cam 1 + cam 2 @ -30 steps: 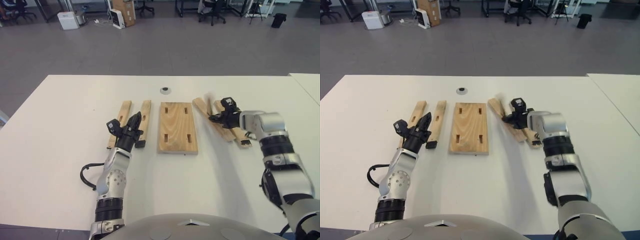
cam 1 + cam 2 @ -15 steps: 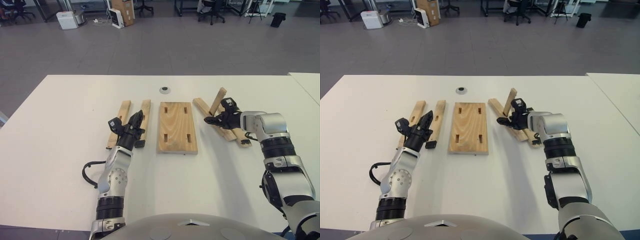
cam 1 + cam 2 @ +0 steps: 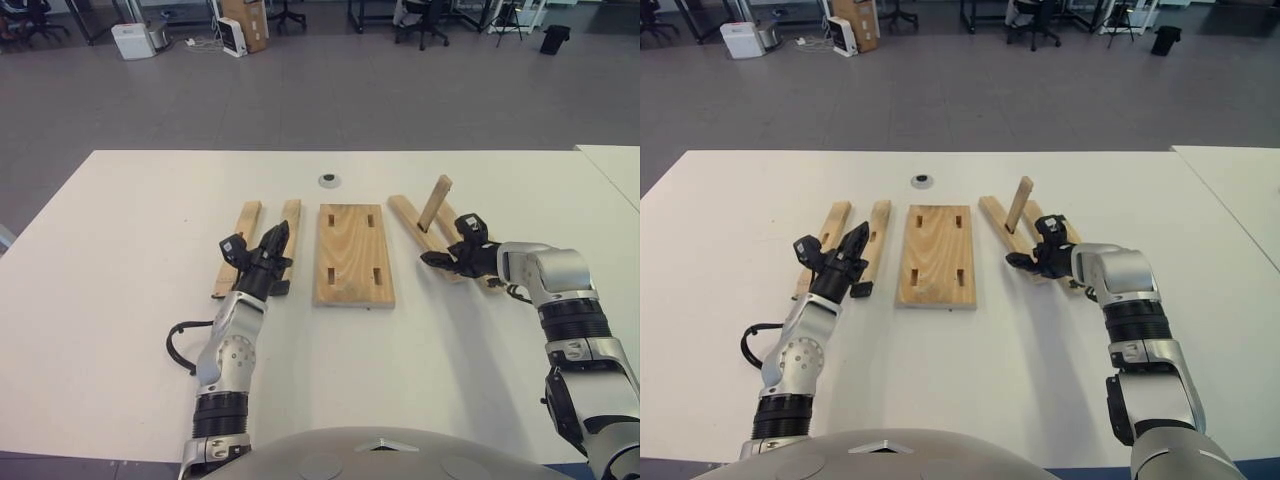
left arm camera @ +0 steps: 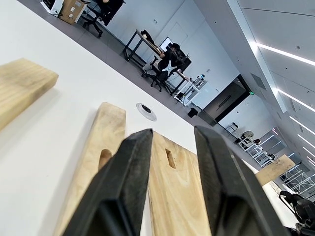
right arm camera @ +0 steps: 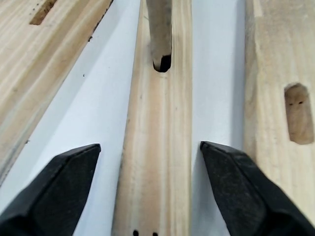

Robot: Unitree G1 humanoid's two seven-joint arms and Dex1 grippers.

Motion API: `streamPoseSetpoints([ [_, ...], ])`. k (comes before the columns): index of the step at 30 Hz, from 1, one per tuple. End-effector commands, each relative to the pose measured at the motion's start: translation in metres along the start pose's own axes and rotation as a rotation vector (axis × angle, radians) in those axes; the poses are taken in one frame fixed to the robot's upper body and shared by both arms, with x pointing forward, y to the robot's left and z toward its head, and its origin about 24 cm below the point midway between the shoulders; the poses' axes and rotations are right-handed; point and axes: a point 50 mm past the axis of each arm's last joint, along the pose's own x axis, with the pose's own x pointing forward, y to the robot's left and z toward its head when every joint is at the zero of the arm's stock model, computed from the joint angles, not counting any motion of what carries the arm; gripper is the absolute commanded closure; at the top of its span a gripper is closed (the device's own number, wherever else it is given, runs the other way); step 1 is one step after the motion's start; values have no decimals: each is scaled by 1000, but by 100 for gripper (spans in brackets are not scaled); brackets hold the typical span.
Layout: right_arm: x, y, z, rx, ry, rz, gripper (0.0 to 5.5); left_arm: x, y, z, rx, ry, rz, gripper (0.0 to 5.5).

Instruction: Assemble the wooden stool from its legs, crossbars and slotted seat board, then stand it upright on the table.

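The seat board lies flat in the middle of the table, with its 4 slots facing up. The left gripper hovers by the inner of 2 legs lying to the board's left, its fingers slightly parted and holding nothing. The right gripper is released, straddling another leg on the board's right. 1 crossbar stands tilted in this leg's slot.

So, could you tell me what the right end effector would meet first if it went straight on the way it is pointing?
Probably the leg that the right end effector straddles with open fingers, though depth is hard to judge.
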Motion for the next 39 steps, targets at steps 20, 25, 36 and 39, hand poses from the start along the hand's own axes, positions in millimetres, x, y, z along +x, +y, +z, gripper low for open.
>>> streamPoseSetpoints([
  [20,-29,-12,11,2,-181,-39,343,31,-8,51,227,52,-253,397],
  [25,-71,17,64,26,-457,256,343,69,-46,61,152,125,-496,397],
  [36,-112,62,83,108,-738,647,343,80,-81,86,-71,256,-763,397],
  [39,-115,73,80,135,-745,745,343,75,-96,103,-144,263,-877,397],
])
